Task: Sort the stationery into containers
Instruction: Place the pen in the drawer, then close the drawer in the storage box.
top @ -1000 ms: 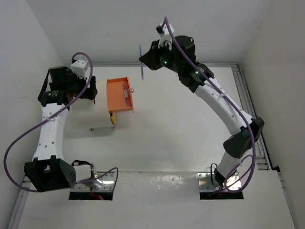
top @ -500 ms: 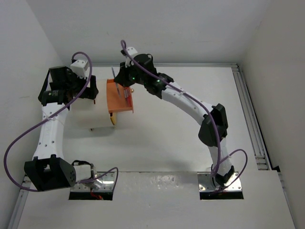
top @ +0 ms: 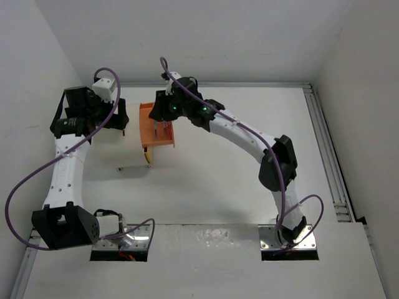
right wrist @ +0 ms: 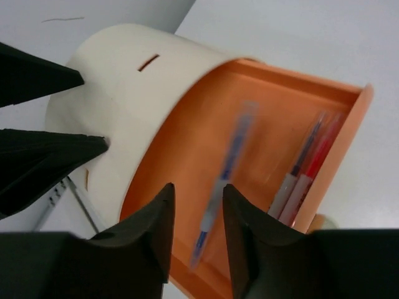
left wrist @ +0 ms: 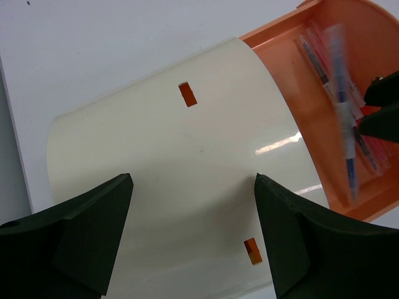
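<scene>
Right pincer hovers over the open orange drawer, fingers spread. A blue pen shows as a blur in the gap between them, above the drawer floor, and neither finger seems to grip it. A dark blue pen and a red pen lie side by side along the drawer's front wall. On the other side, the left pincer is spread wide at the curved wall of the cream cabinet, which sits on the white tabletop.
</scene>
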